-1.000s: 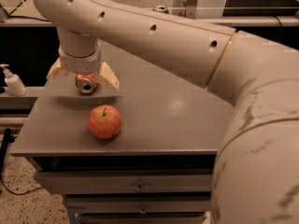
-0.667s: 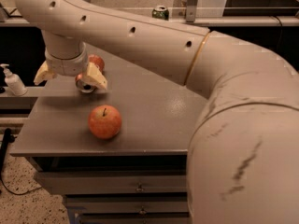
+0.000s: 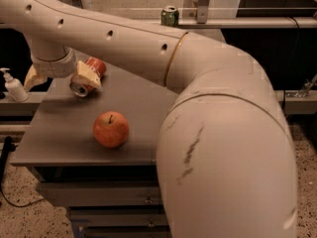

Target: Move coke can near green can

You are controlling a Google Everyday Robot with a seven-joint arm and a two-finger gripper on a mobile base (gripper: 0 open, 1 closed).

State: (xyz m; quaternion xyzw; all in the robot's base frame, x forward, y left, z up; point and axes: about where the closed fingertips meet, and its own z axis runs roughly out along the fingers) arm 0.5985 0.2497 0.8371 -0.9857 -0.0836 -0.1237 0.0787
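Note:
The coke can is red with a silver end and lies on its side at the back left of the grey table, its silver end facing the front. My gripper hangs over the table's back left corner with its fingers spread wide. The right finger is in front of the can and the can is outside the jaws, not between them. The green can stands upright on the table at the far back, well to the right of the coke can.
A red apple sits on the table in front of the coke can. A white pump bottle stands on a shelf left of the table. My arm covers the table's right part. Drawers are below the front edge.
The gripper has moved left and back. The coke can, first between the fingers, is now outside the right finger and lies on its side.

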